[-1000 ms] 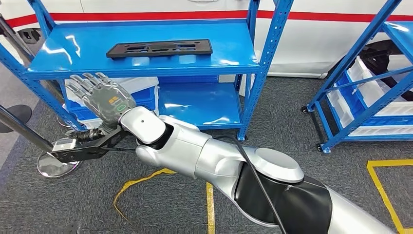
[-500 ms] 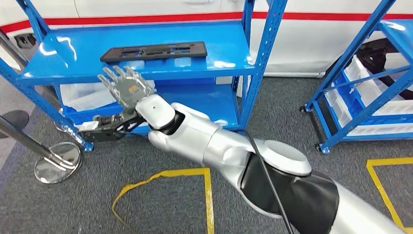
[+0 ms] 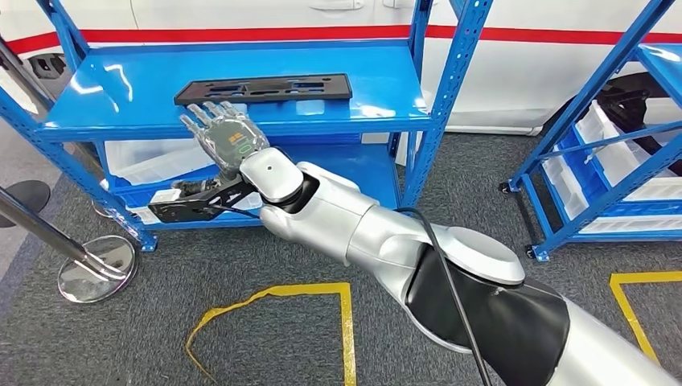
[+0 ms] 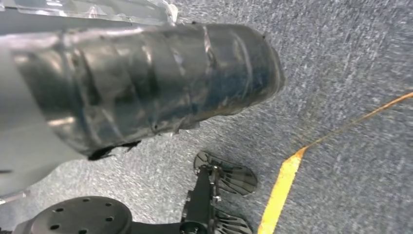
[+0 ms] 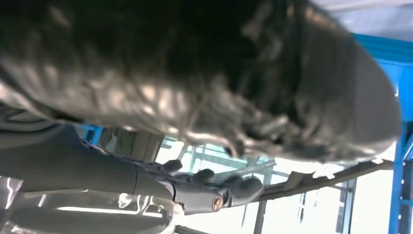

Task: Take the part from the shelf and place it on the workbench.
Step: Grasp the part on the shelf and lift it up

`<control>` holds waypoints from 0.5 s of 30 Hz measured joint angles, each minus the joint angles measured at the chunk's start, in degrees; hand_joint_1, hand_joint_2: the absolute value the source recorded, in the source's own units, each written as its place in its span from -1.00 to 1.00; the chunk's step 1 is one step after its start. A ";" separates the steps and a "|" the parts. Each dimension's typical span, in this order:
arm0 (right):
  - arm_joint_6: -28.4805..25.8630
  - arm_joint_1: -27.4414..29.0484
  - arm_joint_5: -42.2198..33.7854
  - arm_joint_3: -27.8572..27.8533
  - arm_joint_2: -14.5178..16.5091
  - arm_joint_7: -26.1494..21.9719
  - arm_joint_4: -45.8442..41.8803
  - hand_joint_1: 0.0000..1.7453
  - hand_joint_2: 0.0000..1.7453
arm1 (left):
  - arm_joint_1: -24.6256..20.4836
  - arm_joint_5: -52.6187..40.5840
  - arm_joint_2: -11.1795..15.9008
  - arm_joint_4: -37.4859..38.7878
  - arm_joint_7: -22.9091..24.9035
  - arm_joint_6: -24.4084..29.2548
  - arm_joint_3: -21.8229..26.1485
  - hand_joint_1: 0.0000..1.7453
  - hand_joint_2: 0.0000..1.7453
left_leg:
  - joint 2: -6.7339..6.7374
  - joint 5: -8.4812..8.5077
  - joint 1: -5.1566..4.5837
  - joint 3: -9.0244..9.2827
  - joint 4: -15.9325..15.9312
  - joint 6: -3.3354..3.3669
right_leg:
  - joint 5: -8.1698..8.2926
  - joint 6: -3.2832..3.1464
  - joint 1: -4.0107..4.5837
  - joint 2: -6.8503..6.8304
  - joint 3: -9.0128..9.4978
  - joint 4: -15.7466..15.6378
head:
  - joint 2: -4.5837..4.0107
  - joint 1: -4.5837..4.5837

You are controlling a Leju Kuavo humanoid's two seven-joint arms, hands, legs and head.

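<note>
1. The part (image 3: pixel 264 87) is a flat black plate with several cut-outs. It lies on the top board of the blue shelf (image 3: pixel 386 104), near the front of the board and about in the middle of its width.
2. The right hand (image 3: pixel 226 137) is raised in front of the shelf's front edge, just below and a little to the left of the part. Its palm is flat and its fingers are spread apart; it holds nothing and it does not touch the part.
3. The right arm (image 3: pixel 354 233) is silver and reaches from the lower right corner of the head view up toward the shelf. A black cable (image 3: pixel 450 281) runs along it.
4. In the right wrist view the hand (image 5: pixel 214 192) is seen from behind, with dark fingers stretched toward the blue frame of the shelf.
5. The left hand (image 4: pixel 141 83) appears in the left wrist view as a dark ribbed cover over the grey carpet. The fingers are not visible, so I cannot tell if it is released or clenched.
6. On the lower board of the shelf stands a white bin (image 3: pixel 153 161).
7. A second blue rack (image 3: pixel 611 153) with white bins stands at the right side.
8. On the grey carpet there is yellow tape (image 3: pixel 273 293), and a metal post with a round base (image 3: pixel 95 269) is at the left.
</note>
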 joint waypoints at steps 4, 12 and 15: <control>-0.04 -0.15 0.17 -0.06 -0.30 0.02 0.04 -1.00 -1.00 | 0.03 0.03 0.01 0.02 0.09 0.16 -0.02 -1.00 -1.00 | 0.11 -0.75 0.12 -0.21 0.45 -1.12 | -0.27 -0.83 -0.17 0.10 0.89 -1.26 | 0.00 -0.06; -0.02 0.03 0.32 -0.21 -0.45 0.02 0.04 -1.00 -1.00 | 0.05 -0.01 0.07 0.02 0.20 0.52 -0.07 -1.00 -1.00 | 0.27 -0.16 0.17 -6.44 9.20 -1.87 | -1.50 -1.58 -0.22 0.26 2.90 -1.62 | 0.00 -0.38; -0.02 -0.13 0.34 -0.26 -0.49 0.02 0.04 -1.00 -1.00 | -0.06 -0.03 0.08 0.02 0.21 0.54 -0.08 -1.00 -1.00 | 0.28 3.03 -0.22 -2.66 0.76 -1.18 | -2.12 -1.02 0.01 0.39 3.21 -1.45 | 0.00 -0.43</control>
